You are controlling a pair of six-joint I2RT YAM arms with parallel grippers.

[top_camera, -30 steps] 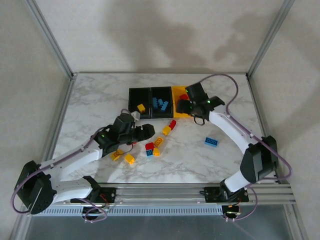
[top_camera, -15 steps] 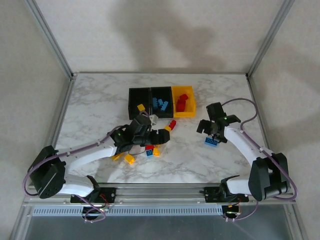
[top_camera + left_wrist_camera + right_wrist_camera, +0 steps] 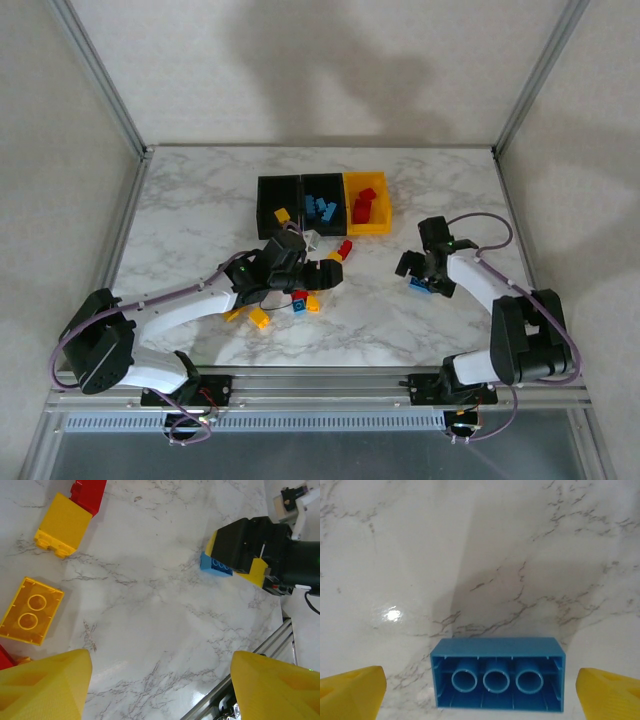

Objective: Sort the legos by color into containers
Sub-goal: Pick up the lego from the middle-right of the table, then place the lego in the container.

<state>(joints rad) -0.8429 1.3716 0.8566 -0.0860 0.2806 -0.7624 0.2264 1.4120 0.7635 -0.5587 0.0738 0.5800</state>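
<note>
Hovering low, the right gripper (image 3: 424,272) is straddling an upturned blue brick (image 3: 497,680) at 4 o'clock from the bins (image 3: 280,179). Its jaws are spread wide and seemingly not touching the brick. The left gripper (image 3: 160,685) is hanging wide open, holding nothing, over loose red and yellow bricks (image 3: 259,318) at the bins' 6 o'clock.
</note>
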